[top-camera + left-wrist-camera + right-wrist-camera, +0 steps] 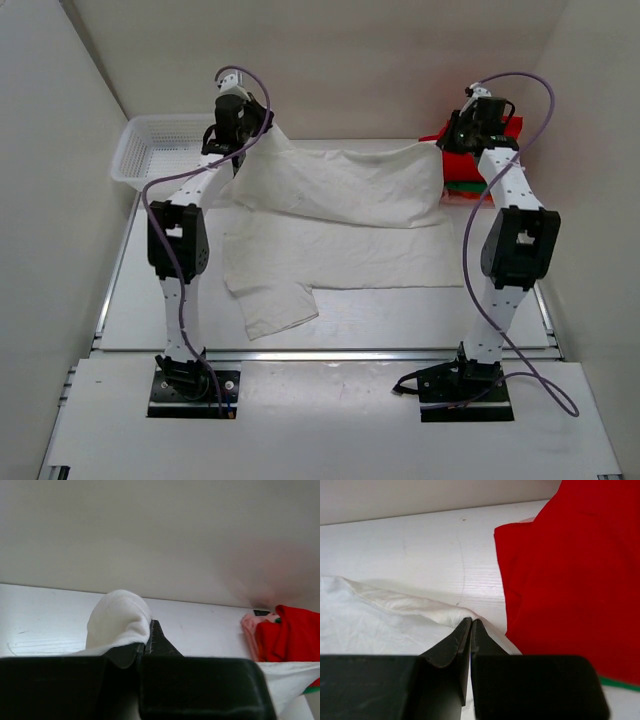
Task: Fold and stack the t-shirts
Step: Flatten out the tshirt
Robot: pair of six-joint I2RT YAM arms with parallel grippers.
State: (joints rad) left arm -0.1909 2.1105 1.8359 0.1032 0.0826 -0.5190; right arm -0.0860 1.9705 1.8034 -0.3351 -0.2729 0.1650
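Note:
The cream t-shirt lies spread across the middle of the table, with one edge lifted and carried over toward the back. My left gripper is shut on the left corner of that edge, and a cream bunch bulges beside the closed jaws of the left gripper. My right gripper is shut on the right corner. In the right wrist view the cloth runs into the tips of the right gripper. A stack of folded t-shirts, red on top with green below, sits at the back right, beside the right gripper.
A white mesh basket stands at the back left, behind the left arm. White walls enclose the table on three sides. The red shirt fills the right wrist view's right side; pink cloth shows beside red in the left wrist view.

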